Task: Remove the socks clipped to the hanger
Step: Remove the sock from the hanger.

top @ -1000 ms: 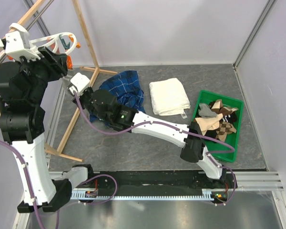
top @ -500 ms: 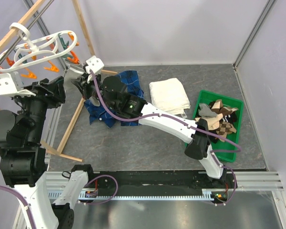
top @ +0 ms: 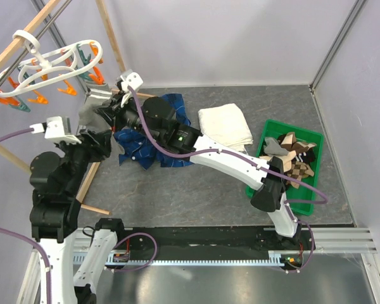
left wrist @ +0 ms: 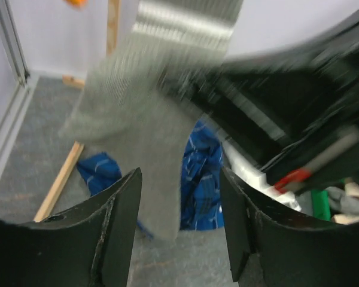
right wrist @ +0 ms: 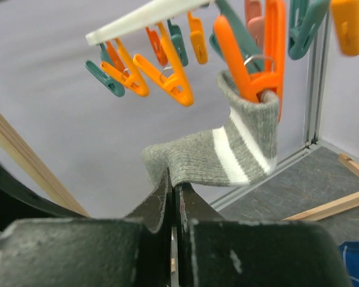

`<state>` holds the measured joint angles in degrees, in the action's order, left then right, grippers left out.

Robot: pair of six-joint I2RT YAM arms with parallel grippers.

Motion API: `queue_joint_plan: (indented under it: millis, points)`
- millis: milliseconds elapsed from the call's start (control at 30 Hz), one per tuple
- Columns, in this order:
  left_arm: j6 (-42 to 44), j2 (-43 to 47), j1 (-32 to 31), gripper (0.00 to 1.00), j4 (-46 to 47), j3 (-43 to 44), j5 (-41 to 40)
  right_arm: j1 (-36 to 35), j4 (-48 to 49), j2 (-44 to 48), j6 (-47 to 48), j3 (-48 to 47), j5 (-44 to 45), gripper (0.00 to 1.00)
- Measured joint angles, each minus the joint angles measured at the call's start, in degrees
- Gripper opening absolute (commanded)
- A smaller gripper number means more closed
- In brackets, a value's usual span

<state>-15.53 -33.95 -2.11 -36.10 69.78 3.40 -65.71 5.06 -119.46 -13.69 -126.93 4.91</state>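
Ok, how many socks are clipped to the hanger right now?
1: a grey sock with a white stripe, hanging from an orange clothespin on the hanger, the right tool shut on its middle. Other pegs in view look bare; some may be hidden.

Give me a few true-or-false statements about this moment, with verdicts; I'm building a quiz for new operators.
1. The right gripper is shut on the grey sock. True.
2. The grey sock hangs free of the hanger. False: an orange clothespin grips its cuff.
3. The left gripper is clamped on the grey sock. False: its jaws stand open and hold nothing.
4. The green bin has socks in it. True.
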Motion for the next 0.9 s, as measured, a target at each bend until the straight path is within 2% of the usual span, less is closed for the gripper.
queue_joint_plan:
  millis: [167, 367, 900]
  points:
    - [0.0, 0.4, -0.8, 0.63, -0.1, -6.6, -2.7, 1.0, 0.3, 1.2, -1.9, 0.0, -1.8, 0.0]
    - [0.0, 0.9, -0.8, 0.66, 2.4, -9.4, -6.8, 1.4, 1.6, 1.3, -6.7, 0.4, -4.7, 0.0]
    - [-0.1, 0.2, -0.9, 0.86, 10.1, -12.5, -8.3, 1.2, 6.5, 1.3, -13.8, 3.6, -6.5, 0.0]
